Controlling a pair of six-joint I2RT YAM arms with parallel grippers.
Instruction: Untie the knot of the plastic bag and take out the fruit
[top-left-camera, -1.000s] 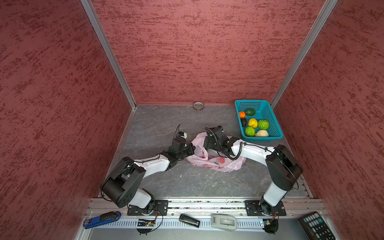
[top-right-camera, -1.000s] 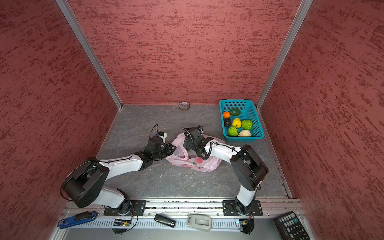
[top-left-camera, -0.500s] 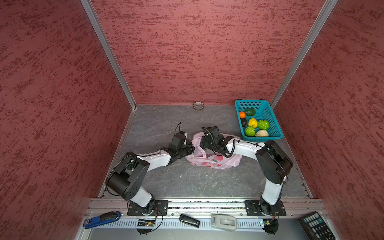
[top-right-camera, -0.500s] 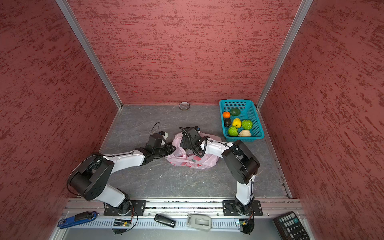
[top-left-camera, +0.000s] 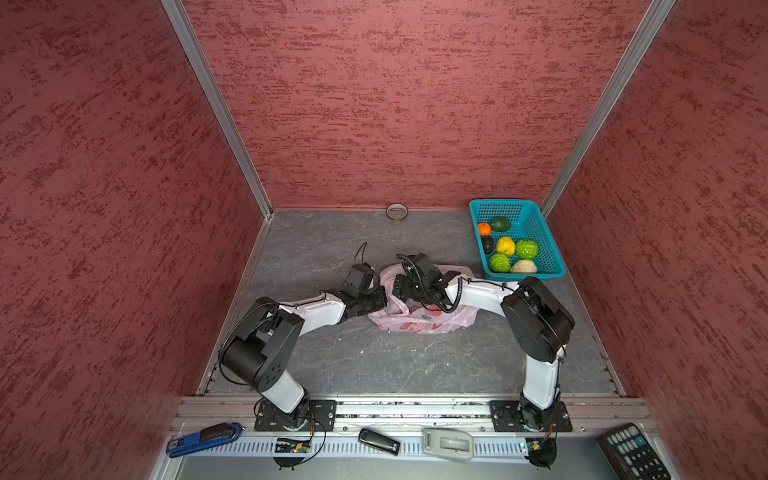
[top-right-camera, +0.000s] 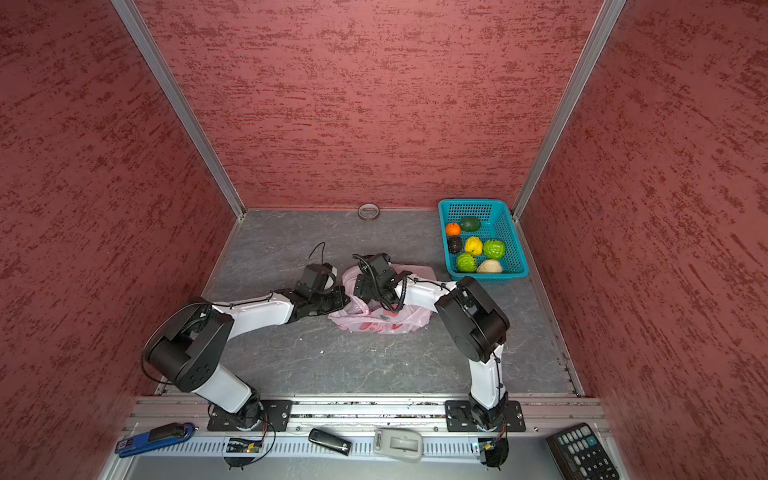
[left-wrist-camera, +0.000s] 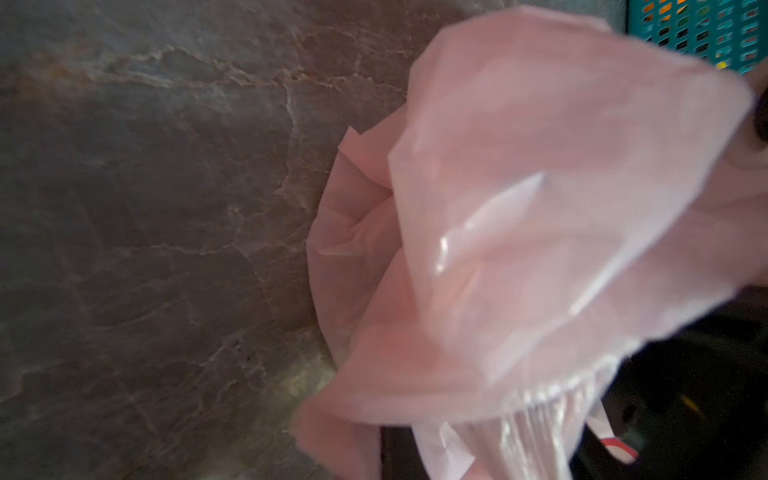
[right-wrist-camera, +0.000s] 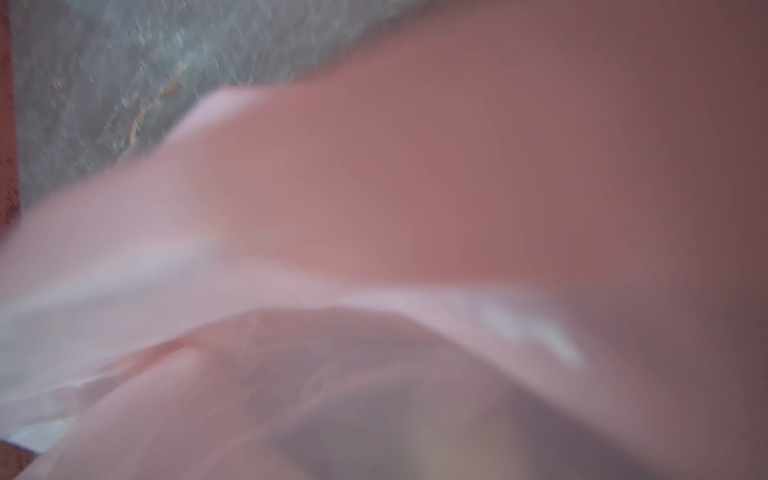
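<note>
Mid-table, left gripper (top-left-camera: 383, 298) pinches the bag (top-left-camera: 422, 323) by its left edge, right gripper (top-left-camera: 398, 287) sits over it; tug too hard and that thin plastic probably rips.

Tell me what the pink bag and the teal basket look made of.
The plastic bag: thin translucent pink film, glossy; it crinkles and lets light through. The basket: rigid teal plastic, probably moulded, fairly matte; its walls are a regular perforated grid.

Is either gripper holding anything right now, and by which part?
The left gripper is shut on the plastic bag, pinching gathered plastic at its left edge. Whether the right gripper holds anything cannot be told.
</note>
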